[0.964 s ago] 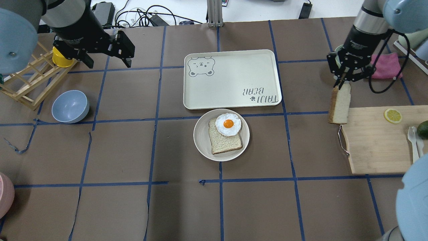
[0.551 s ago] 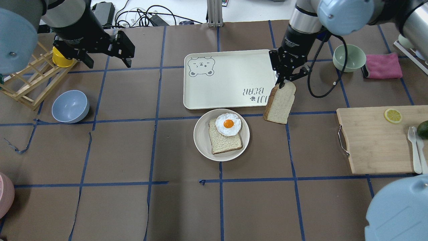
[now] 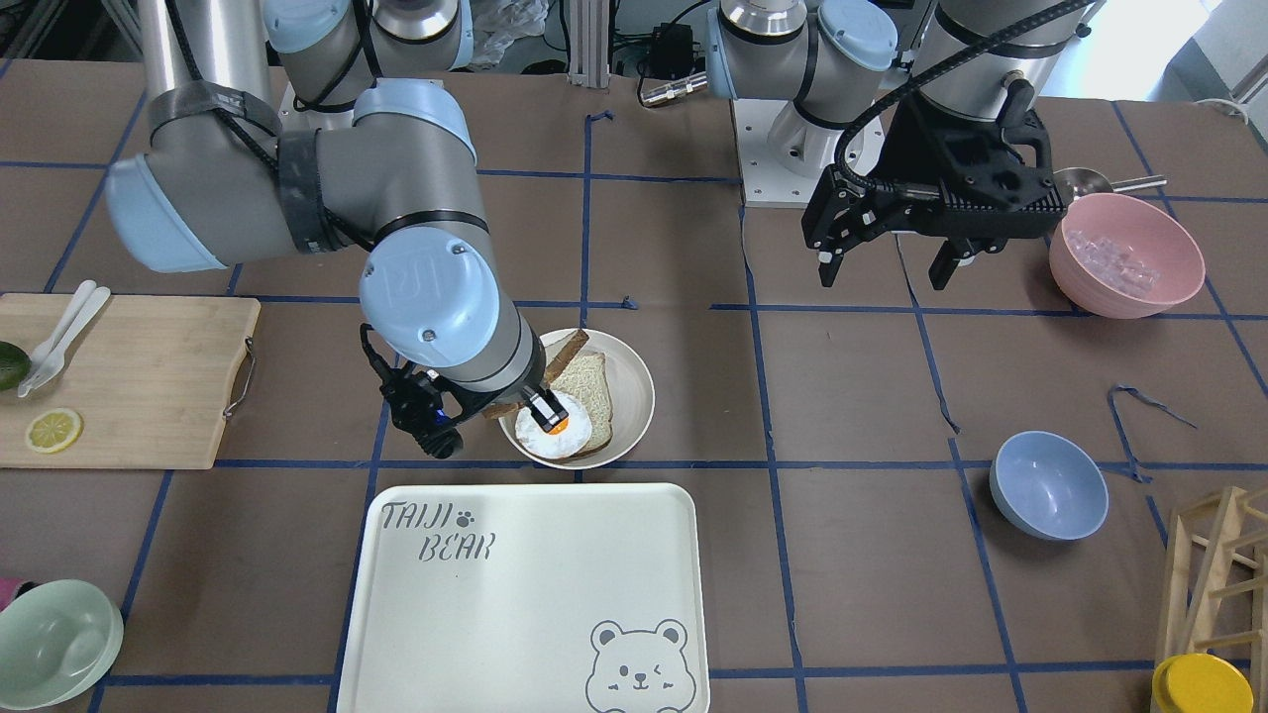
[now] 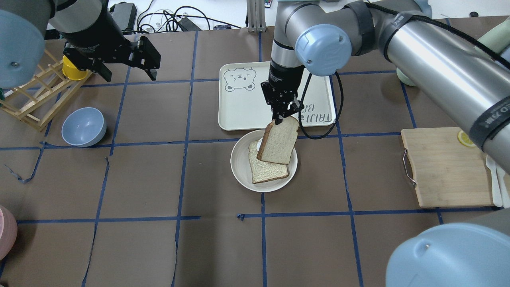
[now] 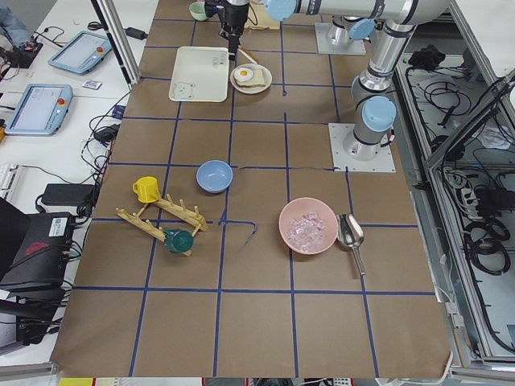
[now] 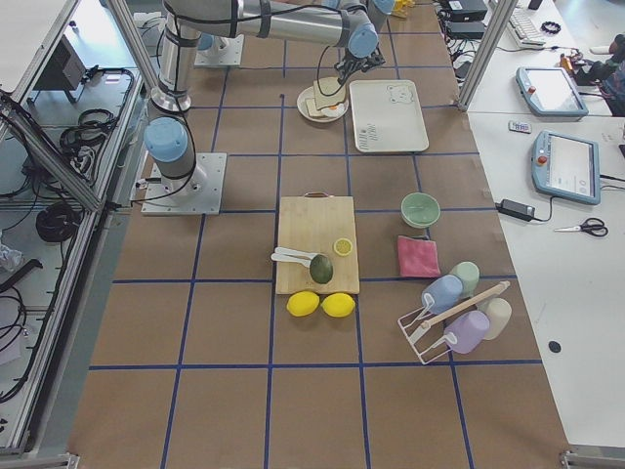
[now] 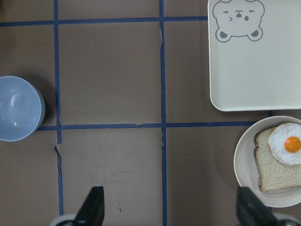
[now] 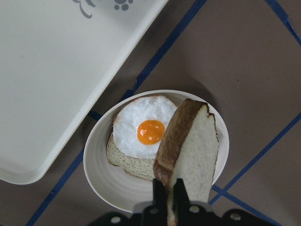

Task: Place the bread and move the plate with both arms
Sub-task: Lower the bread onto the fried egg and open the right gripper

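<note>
My right gripper [image 4: 279,118] is shut on the top edge of the bread [image 4: 279,140], a pale slice with a brown crust. The slice hangs tilted just above the round cream plate [image 4: 242,172]. The right wrist view shows the bread [image 8: 194,147] over the right half of the plate [image 8: 98,184]. A smaller slice [image 4: 269,170] with a fried egg [image 8: 150,132] lies in the plate. My left gripper [image 4: 131,75] is open and empty, high over the far left of the table. Its wrist view shows the plate [image 7: 242,165] at the lower right.
A large cream bear-print tray [image 4: 247,107] lies just beyond the plate. A blue bowl [image 4: 83,126], a wooden rack [image 4: 32,99] and a yellow cup [image 4: 73,69] stand at the left. A cutting board [image 4: 446,167] lies at the right. A pink bowl [image 3: 1124,253] stands near the robot's base.
My right arm has carried the bread leftward from the cutting board's edge, past the tray's corner, to above the plate. The left arm has not moved.
</note>
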You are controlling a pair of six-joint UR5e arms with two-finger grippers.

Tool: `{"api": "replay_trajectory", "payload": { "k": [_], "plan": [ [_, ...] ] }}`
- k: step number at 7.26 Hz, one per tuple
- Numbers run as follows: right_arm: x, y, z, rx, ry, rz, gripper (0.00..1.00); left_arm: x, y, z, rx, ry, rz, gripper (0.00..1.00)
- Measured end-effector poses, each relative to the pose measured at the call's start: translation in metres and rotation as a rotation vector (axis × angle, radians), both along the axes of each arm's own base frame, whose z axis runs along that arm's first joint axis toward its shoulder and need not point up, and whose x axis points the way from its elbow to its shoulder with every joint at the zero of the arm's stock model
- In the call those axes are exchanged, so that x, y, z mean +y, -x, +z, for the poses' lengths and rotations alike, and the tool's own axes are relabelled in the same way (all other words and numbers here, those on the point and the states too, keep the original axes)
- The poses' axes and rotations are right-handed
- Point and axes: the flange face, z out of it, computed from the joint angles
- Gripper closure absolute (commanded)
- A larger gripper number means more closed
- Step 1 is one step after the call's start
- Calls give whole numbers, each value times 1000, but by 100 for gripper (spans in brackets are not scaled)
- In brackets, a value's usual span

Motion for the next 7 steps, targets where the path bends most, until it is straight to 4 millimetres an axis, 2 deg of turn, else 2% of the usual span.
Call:
{"api": "replay_trajectory", "payload": {
  "k": [2, 6, 7],
  "plan": [
    [1, -9, -21, 17, -31, 0, 100, 0, 0, 0, 0, 0, 0, 0],
    [2, -12, -34, 22, -50, 5, 100, 0, 1, -1, 3, -1, -1, 0],
    [-1, -13, -37, 16, -33, 8, 66, 0, 1, -1, 4, -1, -1, 0]
  ]
}}
